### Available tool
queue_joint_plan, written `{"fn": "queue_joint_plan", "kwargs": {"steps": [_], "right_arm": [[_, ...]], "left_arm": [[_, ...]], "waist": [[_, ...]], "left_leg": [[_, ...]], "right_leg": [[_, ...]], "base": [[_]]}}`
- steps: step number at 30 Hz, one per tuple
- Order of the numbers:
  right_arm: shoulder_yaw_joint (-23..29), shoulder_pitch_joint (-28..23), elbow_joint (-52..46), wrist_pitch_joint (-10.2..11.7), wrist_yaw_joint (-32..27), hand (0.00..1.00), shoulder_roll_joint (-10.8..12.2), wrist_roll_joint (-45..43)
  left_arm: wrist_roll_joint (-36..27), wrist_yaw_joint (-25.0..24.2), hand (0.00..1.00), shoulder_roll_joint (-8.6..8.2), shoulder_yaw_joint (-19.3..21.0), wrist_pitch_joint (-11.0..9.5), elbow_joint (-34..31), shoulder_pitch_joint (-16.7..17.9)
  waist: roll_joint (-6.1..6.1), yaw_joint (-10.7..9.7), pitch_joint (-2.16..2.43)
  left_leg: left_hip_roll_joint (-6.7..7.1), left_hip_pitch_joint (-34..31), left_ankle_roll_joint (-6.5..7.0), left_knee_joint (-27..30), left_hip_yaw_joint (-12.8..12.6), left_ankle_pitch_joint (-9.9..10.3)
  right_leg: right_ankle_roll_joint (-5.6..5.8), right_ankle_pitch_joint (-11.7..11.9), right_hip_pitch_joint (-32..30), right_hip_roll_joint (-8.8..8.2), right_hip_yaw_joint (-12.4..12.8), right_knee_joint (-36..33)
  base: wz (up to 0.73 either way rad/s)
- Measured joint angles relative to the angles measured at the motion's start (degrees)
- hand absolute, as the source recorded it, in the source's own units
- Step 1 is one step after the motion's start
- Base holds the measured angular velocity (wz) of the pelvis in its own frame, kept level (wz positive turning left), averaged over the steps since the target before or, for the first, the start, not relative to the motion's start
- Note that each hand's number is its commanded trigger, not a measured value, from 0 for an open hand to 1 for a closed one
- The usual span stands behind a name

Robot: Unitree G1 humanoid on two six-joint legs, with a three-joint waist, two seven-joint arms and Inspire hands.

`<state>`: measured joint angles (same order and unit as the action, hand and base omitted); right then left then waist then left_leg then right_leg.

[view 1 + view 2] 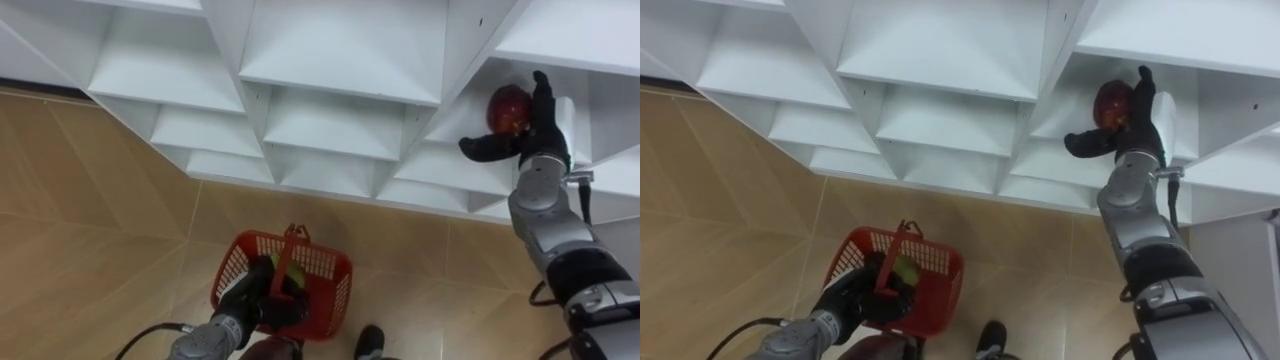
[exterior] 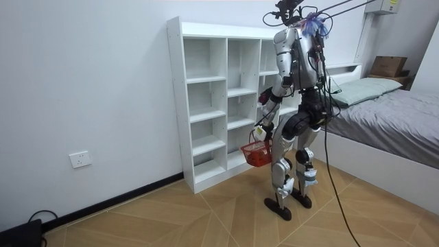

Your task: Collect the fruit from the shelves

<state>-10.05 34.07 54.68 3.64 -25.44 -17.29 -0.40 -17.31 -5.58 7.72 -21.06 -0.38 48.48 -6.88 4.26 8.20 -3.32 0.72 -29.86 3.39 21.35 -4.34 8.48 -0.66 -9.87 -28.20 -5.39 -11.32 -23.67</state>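
Note:
A dark red apple point(image 1: 507, 108) sits in a compartment of the white closet shelves point(image 1: 340, 75), up at the right. My right hand point(image 1: 541, 122) is against the apple's right side, fingers straight up and thumb stretched out to the left below the fruit, open. Low in the view, my left hand point(image 1: 262, 300) is shut on the upright handle of a red mesh basket point(image 1: 330, 268) hanging over the wooden floor. Something yellow-green point(image 1: 905, 270) lies inside the basket. In the room view I stand close in front of the shelves point(image 2: 206, 103), basket point(image 2: 257, 152) at thigh height.
The other shelf compartments in the eye views hold nothing. A bed point(image 2: 384, 116) stands close behind me at the room view's right, with a cardboard box point(image 2: 387, 65) on its headboard ledge. Open wooden floor point(image 2: 171, 219) lies to the room view's left.

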Motion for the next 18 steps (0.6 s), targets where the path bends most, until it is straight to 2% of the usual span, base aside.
{"fn": "queue_joint_plan", "kwargs": {"steps": [6,7,8,9,12,18], "right_arm": [[-0.01,0.00,-0.95,0.00,0.00,0.00,0.29,-0.03],[-0.02,0.00,-1.38,0.00,-0.01,0.32,0.31,-0.12],[-0.02,0.00,-1.64,0.00,-0.02,0.77,0.32,-0.27],[-0.02,0.00,-2.05,0.00,-0.02,1.00,0.36,-0.72],[-0.02,0.00,-2.44,0.00,-0.05,1.00,0.75,-2.50],[-0.08,0.00,-2.42,-0.02,0.03,1.00,1.38,-2.57]], "left_arm": [[0.01,0.00,1.00,0.06,0.01,0.00,0.07,-0.03],[0.01,0.00,1.00,0.01,0.03,0.00,0.08,-0.04],[0.00,0.00,1.00,-0.08,0.11,0.00,0.08,-0.05],[0.02,0.00,1.00,-0.16,0.16,0.00,0.08,-0.09],[0.00,0.11,1.00,-0.20,0.17,0.00,0.08,-0.27],[-0.02,0.35,1.00,-0.24,0.16,0.00,0.08,-1.03]], "waist": [[0.27,-0.01,-0.16],[0.35,-0.02,-0.20],[0.41,-0.02,-0.24],[0.52,-0.02,-0.30],[0.83,-0.09,-0.48],[0.90,-0.09,-0.52]], "left_leg": [[0.00,0.24,0.01,-0.07,-0.16,-0.03],[0.00,0.25,0.01,-0.08,-0.17,-0.04],[0.00,0.25,0.01,-0.09,-0.16,-0.04],[0.00,0.25,0.01,-0.14,-0.16,-0.05],[-0.01,0.24,0.01,-0.13,-0.16,-0.05],[-0.01,0.24,0.01,-0.11,-0.10,-0.06]], "right_leg": [[0.00,0.00,0.14,-0.03,0.11,-0.06],[0.00,0.00,0.14,-0.03,0.11,-0.07],[0.00,0.00,0.13,-0.03,0.11,-0.07],[0.00,0.00,0.13,-0.03,0.08,-0.06],[0.00,0.00,0.13,-0.03,0.04,-0.04],[0.00,0.00,0.14,-0.05,-0.01,-0.06]], "base": [[0.00],[0.00],[0.00],[0.00],[0.00],[0.00]]}}
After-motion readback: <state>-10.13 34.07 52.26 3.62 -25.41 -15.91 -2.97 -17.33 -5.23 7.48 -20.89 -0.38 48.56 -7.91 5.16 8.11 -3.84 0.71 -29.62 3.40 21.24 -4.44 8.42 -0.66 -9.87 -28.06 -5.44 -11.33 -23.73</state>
